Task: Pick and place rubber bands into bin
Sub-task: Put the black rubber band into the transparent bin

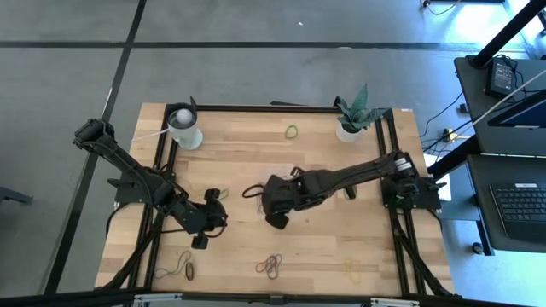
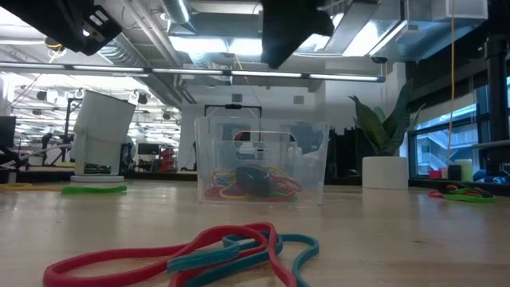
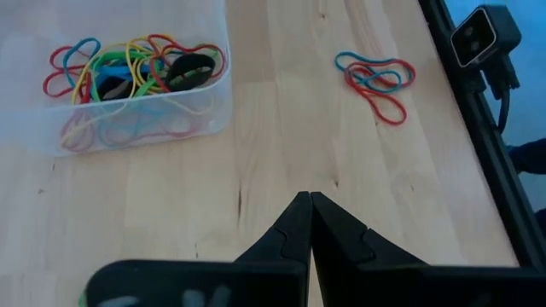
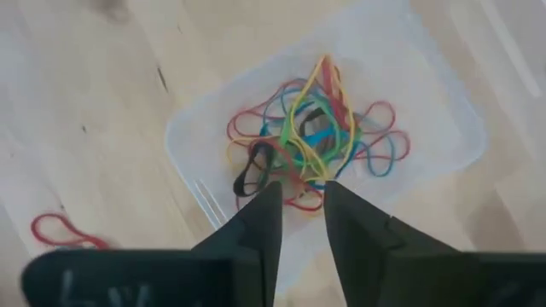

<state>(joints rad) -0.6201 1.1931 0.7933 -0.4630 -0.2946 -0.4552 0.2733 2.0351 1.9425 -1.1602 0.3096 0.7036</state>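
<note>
The bin (image 4: 426, 102), a small clear container, stands on the wooden table and holds a tangle of rubber bands (image 4: 311, 136) in red, yellow, green, blue and dark colours. It also shows in the low view (image 2: 261, 159) and the left wrist view (image 3: 136, 111). My right gripper (image 4: 301, 188) hangs well above the bin (image 2: 291, 32), fingers pointing down and slightly open, with nothing between them. My left gripper (image 3: 309, 200) is shut and empty, hovering over bare wood at the table's left (image 1: 200, 241). A red and blue bunch of bands (image 3: 375, 81) lies loose near the front edge.
Loose bands lie on the table: a green one (image 1: 292, 131) at the back, a yellow one (image 1: 351, 271) at front right, green and dark ones (image 1: 186, 269) at front left. A white cup (image 1: 184, 128) and a potted plant (image 1: 350, 124) stand at the back.
</note>
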